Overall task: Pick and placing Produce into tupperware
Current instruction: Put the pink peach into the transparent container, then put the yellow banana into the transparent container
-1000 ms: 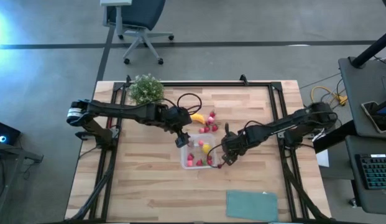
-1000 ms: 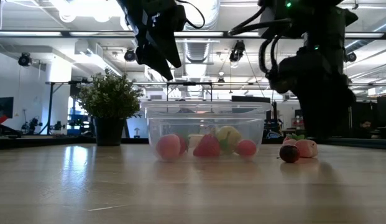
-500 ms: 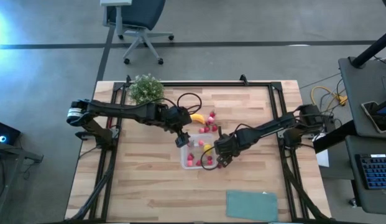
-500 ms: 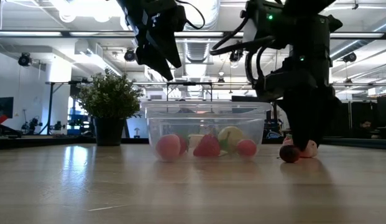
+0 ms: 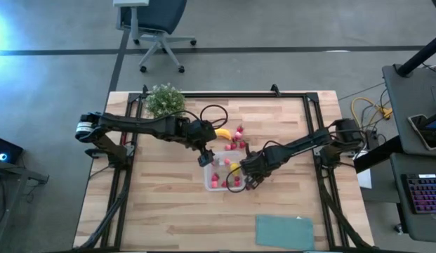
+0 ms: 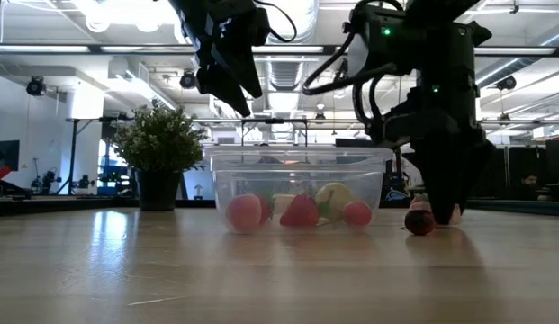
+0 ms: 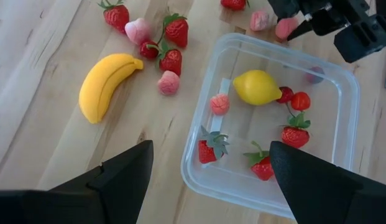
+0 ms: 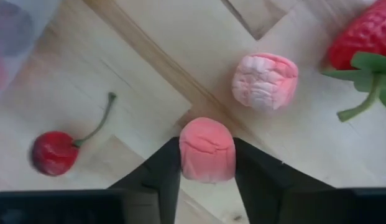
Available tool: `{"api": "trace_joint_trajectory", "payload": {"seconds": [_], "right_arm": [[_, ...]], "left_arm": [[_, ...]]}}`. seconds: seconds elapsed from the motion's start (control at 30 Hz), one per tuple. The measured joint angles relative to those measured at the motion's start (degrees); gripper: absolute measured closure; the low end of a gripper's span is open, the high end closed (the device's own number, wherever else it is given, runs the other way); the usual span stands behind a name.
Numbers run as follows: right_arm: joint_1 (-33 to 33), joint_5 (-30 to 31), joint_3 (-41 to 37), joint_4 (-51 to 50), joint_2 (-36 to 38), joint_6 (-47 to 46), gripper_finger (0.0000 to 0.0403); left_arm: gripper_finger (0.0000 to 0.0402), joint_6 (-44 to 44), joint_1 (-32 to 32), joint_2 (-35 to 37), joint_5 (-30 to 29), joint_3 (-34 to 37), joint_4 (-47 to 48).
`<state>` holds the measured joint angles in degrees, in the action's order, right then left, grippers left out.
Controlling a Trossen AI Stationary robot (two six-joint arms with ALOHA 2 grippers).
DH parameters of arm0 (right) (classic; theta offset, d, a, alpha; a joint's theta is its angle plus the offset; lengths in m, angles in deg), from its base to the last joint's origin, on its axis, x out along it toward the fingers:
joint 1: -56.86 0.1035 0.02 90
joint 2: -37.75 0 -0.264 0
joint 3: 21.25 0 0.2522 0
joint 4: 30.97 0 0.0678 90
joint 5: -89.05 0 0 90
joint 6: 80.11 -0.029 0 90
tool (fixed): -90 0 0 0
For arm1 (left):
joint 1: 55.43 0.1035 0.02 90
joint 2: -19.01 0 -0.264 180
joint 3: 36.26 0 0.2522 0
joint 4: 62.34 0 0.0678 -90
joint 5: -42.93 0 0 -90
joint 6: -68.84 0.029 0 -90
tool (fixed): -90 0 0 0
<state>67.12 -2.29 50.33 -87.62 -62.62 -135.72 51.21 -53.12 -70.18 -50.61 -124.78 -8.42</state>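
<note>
from above, the right gripper (image 5: pixel 247 171) was down at the tub's (image 5: pixel 210 184) outer edge, among the loose fruit, while the left gripper (image 5: pixel 206 156) hung over the tub's opposite side. the banana (image 5: pixel 222 133) lay beyond the left gripper, on the table, not yet packed.

at table height, the right gripper (image 6: pixel 441 202) reached right down to the wood just beside the tub (image 6: pixel 299 187), a dark cherry (image 6: pixel 419 221) right at its tip. inside the tub sat several berries and the lemon (image 6: pixel 332 193).

left wrist: fingers (image 7: pixel 124 174) spread wide, nothing between them, the tub (image 7: pixel 342 134) below and ahead, the lemon (image 7: pixel 257 87) and strawberries in it, the banana (image 7: pixel 104 86) off to one side.

right wrist: the fingers (image 8: pixel 163 168) were clamped on a pink berry (image 8: pixel 207 149), one on each side. a paler berry (image 8: pixel 265 79) just ahead, the cherry (image 8: pixel 52 152) to the side, both on bare wood.

so the pick step, grasp apparently made. next call, i'd say: lift clear, carry over the rim, let go inside.
</note>
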Motion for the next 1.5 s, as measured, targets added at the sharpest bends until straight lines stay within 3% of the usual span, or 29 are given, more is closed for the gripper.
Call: {"api": "trace_joint_trajectory", "payload": {"seconds": [0.2,0.57,0.87,1.13,1.33,1.5], "right_arm": [[0.0,-0.6,0.3,-0.5,0.8,0.2,0.0308],[0.0,2.0,12.1,-0.6,3.6,7.2,0.0299],[-0.7,1.9,20.9,0.1,-2.8,15.4,0.0294],[-0.6,2.5,25.2,-0.3,-7.1,16.0,0.0232],[-0.9,6.1,25.8,-2.5,-5.3,15.8,0.0177],[-1.4,6.5,26.0,-5.5,-3.5,15.4,0.0155]], "left_arm": [[0.0095,0.0,0.0,0.0,0.0,0.0,0.0],[0.0095,2.6,0.0,0.1,0.1,0.0,6.6],[0.0095,3.1,-0.1,3.5,-0.1,1.1,10.1],[0.0095,1.5,0.0,10.3,-3.3,5.7,9.7],[0.0095,-0.5,0.0,13.8,-3.9,8.8,7.6],[0.0095,-0.7,-0.1,14.3,-4.1,8.8,5.6]]}}
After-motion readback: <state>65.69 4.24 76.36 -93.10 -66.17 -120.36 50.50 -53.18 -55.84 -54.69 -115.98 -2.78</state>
